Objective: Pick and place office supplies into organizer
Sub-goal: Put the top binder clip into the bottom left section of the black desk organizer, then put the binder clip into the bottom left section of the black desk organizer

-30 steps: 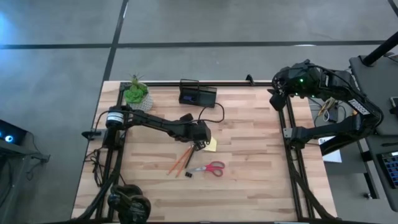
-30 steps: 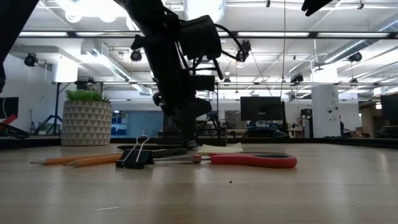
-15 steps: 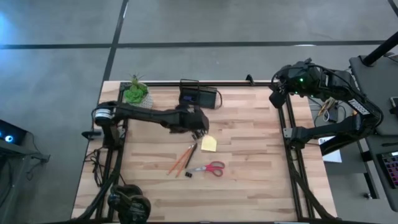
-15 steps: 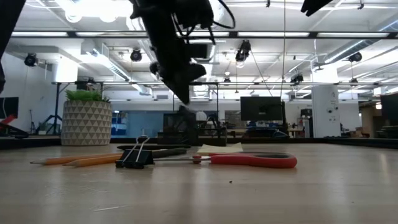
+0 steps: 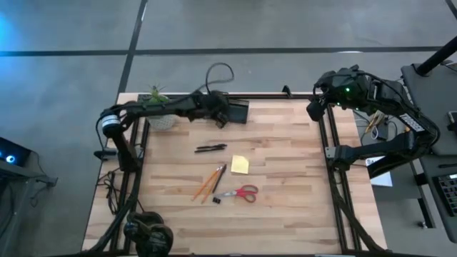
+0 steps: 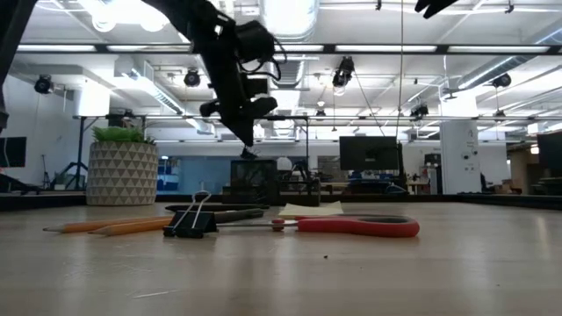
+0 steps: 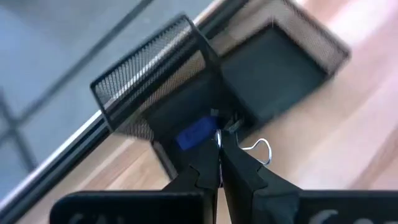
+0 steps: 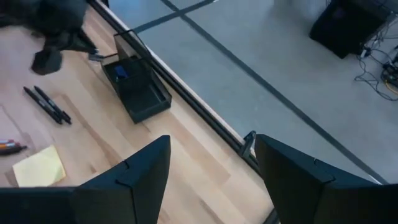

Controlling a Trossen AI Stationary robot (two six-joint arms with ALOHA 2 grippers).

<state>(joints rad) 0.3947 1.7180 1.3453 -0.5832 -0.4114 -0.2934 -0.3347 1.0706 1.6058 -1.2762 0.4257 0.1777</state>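
Note:
My left gripper hangs shut just over the black mesh organizer at the far edge, with a small silvery wire clip at its tips. A blue-purple piece lies inside the organizer. Two black pens, a yellow sticky pad, orange pencils, red-handled scissors and a black clip lie flat on the table. My right gripper waits open, high over the far right corner. My left gripper pinches the small clip between the very ends of its two fingers. Its wire loop sticks out to one side. The fingers slant down toward the table's far edge. The clip is lifted clear, above the organizer.
A potted green plant stands at the far left, close to my left arm. Black frame rails run along the table's sides. Bare wood lies between the supplies and the right rail.
My left gripper has risen from beside the yellow sticky pad and swung toward the table's far edge, to above the organizer, carrying the small clip. The two black pens, earlier under the arm, now show.

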